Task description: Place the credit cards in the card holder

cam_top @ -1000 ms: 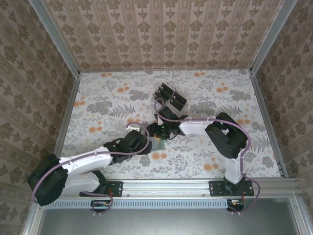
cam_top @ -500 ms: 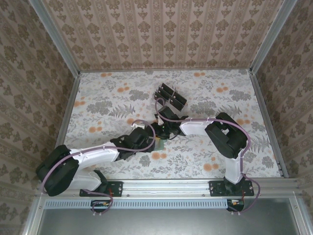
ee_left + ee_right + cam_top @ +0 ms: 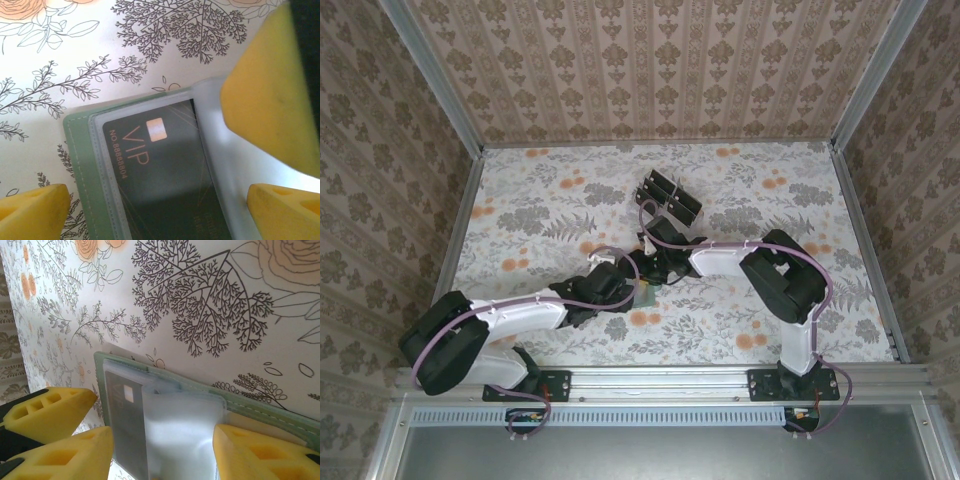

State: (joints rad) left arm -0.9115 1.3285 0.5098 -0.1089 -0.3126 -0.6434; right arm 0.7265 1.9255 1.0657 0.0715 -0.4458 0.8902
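Overhead view: soft, even light, faint shadows beneath my arms (image 3: 520, 315). Wrist views: bright; my yellow fingers (image 3: 270, 90) blur at frame edges; glare whitens the clear pocket (image 3: 182, 432).

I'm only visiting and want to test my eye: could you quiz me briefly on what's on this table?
1. True or false: the dark card tucked in the card holder reads "VIP".
2. The tips of the jaws are: A yellow, B red, C blue?
3. What pattern covers the table?
Key: 1 true; 2 A; 3 flowers and leaves.
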